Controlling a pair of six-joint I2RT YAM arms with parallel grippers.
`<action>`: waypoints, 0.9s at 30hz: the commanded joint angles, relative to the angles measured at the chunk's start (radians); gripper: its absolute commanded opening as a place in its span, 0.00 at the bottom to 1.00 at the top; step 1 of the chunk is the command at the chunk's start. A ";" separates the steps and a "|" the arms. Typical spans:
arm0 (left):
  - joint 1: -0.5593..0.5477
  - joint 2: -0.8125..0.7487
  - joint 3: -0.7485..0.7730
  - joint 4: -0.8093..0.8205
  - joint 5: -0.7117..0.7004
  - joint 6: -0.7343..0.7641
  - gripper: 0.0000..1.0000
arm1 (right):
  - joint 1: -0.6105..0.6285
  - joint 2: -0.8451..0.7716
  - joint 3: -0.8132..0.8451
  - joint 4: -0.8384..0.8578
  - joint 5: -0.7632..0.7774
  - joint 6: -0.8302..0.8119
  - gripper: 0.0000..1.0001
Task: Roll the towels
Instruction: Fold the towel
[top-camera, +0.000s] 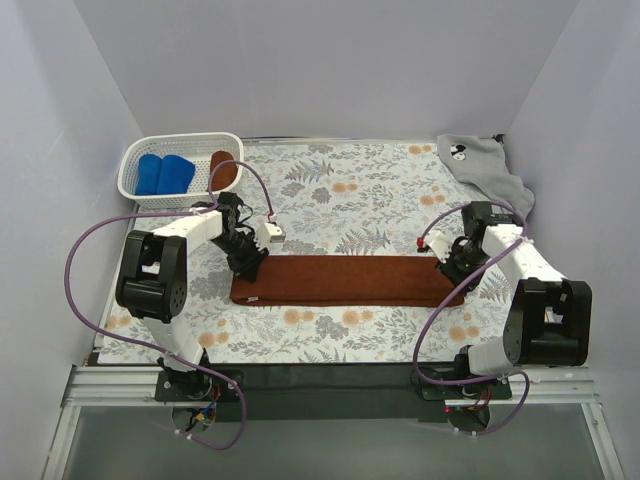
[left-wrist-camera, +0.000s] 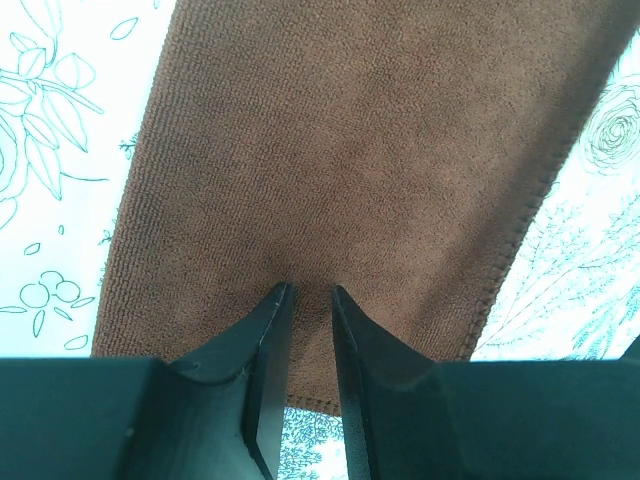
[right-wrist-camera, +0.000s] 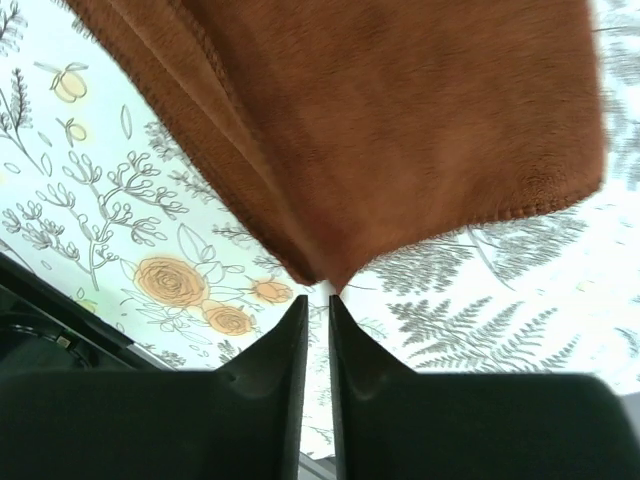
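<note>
I've got the rust-brown towel (top-camera: 345, 280) lying as a long strip across the table (top-camera: 330, 185), left gripper (left-wrist-camera: 310, 292) at its 9 o'clock end, jaws a slit apart, tips on cloth, can't tell if it's pinched, right gripper (right-wrist-camera: 318, 297) at 3 o'clock, jaws just opening at the corner

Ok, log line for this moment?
brown towel: flat strip, unrolled | left gripper: tips on left end, grip unclear | right gripper: opening at right corner | basket: blue rolls inside
</note>
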 joint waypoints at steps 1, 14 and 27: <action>-0.012 0.046 -0.045 0.039 -0.011 0.005 0.21 | -0.002 -0.006 -0.038 -0.034 0.017 -0.119 0.19; -0.012 -0.095 -0.017 -0.042 0.022 0.027 0.22 | -0.010 -0.006 0.125 -0.090 -0.137 -0.042 0.29; -0.010 -0.247 -0.127 -0.027 -0.083 -0.033 0.17 | -0.008 0.253 0.108 0.020 -0.116 0.191 0.25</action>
